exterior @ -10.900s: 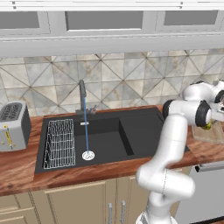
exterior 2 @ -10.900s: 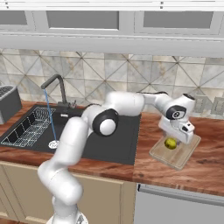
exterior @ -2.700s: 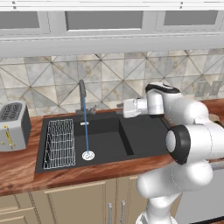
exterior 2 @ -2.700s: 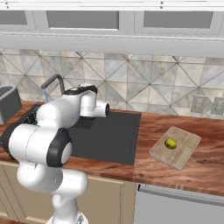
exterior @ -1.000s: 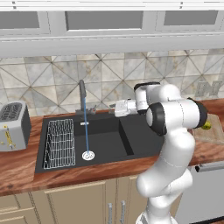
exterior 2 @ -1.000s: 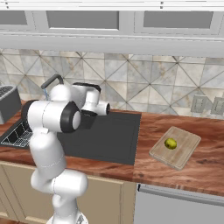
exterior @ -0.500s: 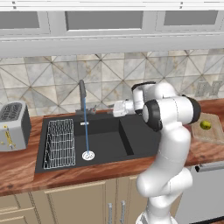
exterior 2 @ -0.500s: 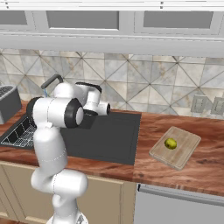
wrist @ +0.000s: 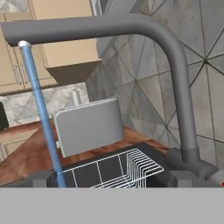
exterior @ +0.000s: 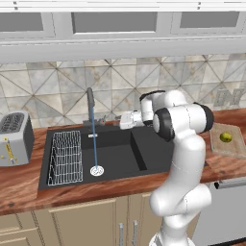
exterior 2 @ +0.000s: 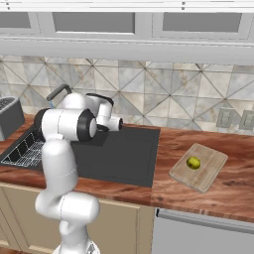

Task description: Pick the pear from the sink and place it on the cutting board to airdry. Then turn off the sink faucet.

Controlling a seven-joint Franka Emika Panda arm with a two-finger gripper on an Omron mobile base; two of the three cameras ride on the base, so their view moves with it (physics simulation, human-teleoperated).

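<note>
The pincer [exterior: 121, 120] hangs over the sink's [exterior: 115, 156] back edge, just right of the faucet [exterior: 90, 103] — water runs. I cannot tell its grip. The pear [exterior 2: 193, 162] sits on the board [exterior 2: 199, 166], far right — open table between.

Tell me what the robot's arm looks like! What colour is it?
The arm is smooth, shiny white, made of fat rounded tube pieces. Where the pieces join there are dark, nearly black rings, like the big one at its elbow. At the end sits a small white gripper. No cables or writing show on it.
</note>
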